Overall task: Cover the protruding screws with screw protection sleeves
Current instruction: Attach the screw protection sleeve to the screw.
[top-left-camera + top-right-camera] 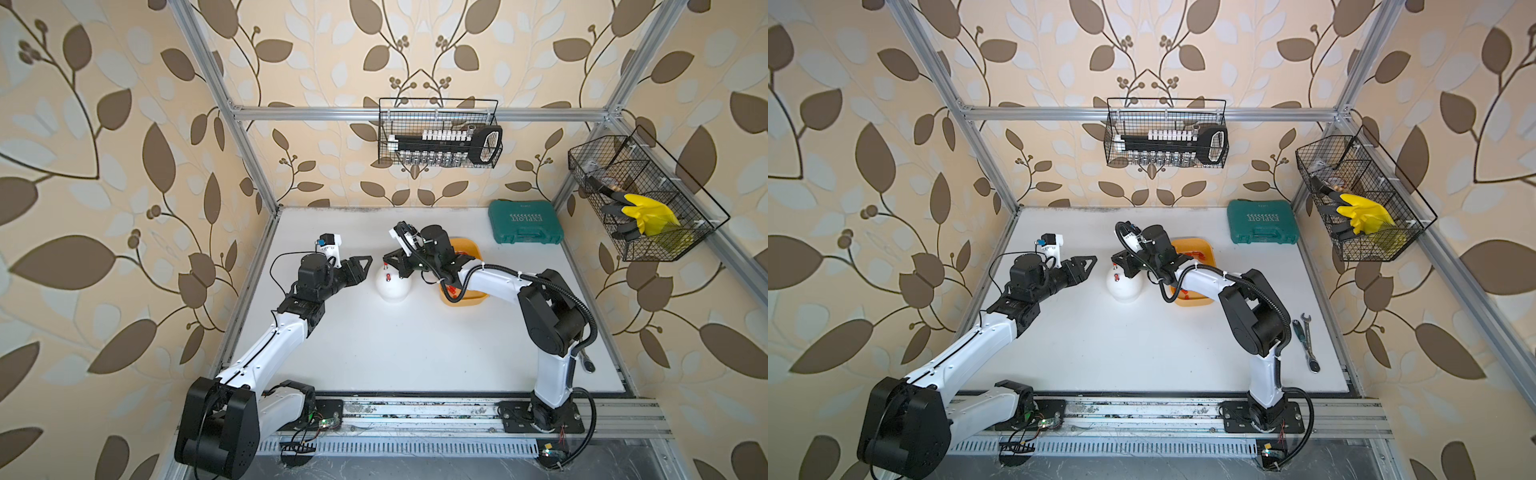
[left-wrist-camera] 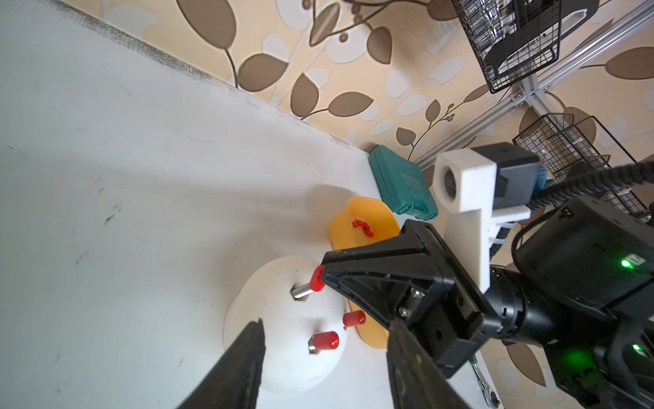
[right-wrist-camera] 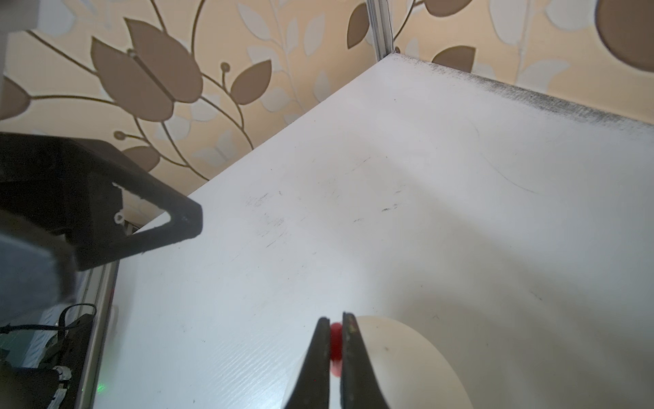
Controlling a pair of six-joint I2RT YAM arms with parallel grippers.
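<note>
While right gripper pinches sleeve seated on tip of screw, shank bare, left gripper hangs spread, empty, just beside dome. On dome top, two more sleeves cap screws. Just beside dome, under right arm, tray holds loose sleeves. Dome stands at middle of table, between grippers.

White tabletop, scuffed w/ dark marks, grimy along the far edge. On it:
- White dome nr the centre, sitting on its flat base.
- Yellow-orange tray just beside the dome, on its right; can't tell if they touch.
- Green case, shut & flat, in the far right corner.
- Two wrenches side by side nr the right edge, well apart from the rest.
</note>
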